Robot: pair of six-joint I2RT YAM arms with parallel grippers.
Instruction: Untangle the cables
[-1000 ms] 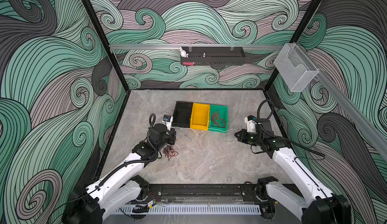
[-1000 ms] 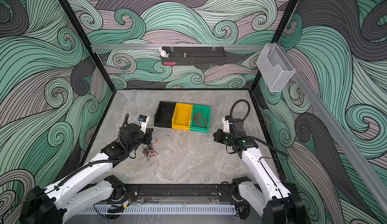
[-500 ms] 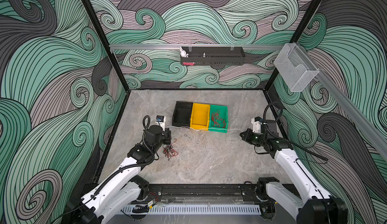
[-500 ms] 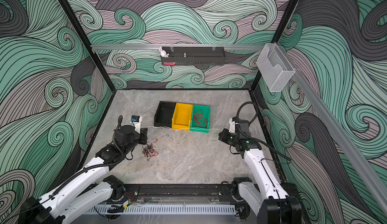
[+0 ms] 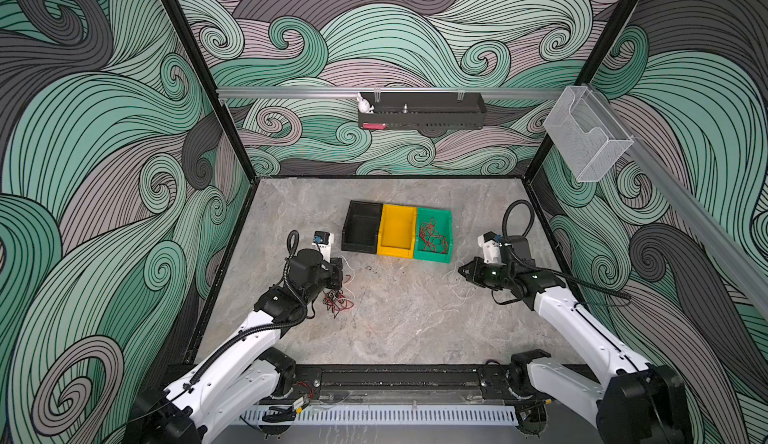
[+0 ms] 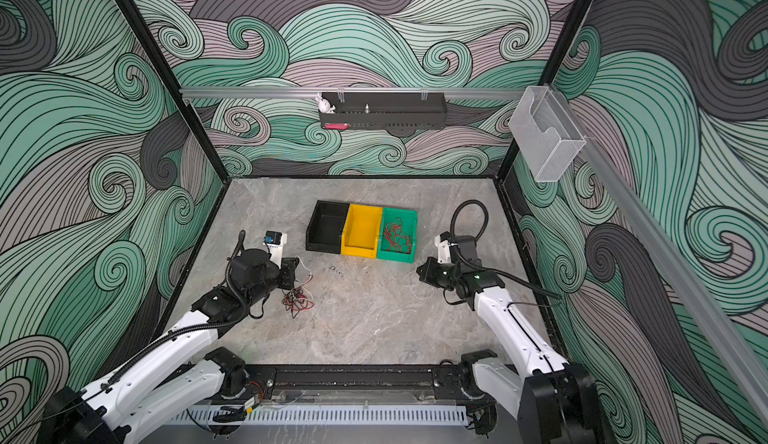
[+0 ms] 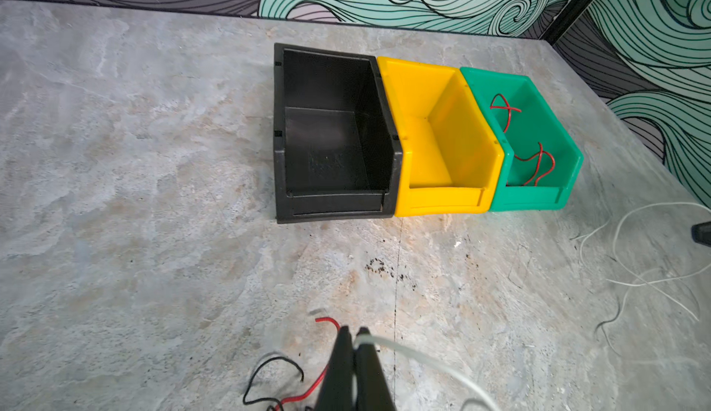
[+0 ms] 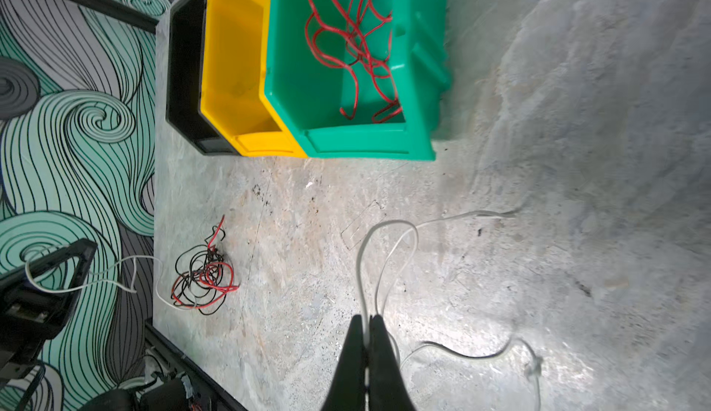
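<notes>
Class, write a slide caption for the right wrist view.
Shut right gripper pinches white cable; red cables lie in green bin.

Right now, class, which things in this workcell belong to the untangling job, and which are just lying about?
Job: red-and-black tangle; white cable pinched in the shut left end effector; white strands pinched in the shut right end effector; red cables in the green bin; likely also the black bin and yellow bin.
Lying about: rabbit figurine, black wall shelf, clear wall holder.
</notes>
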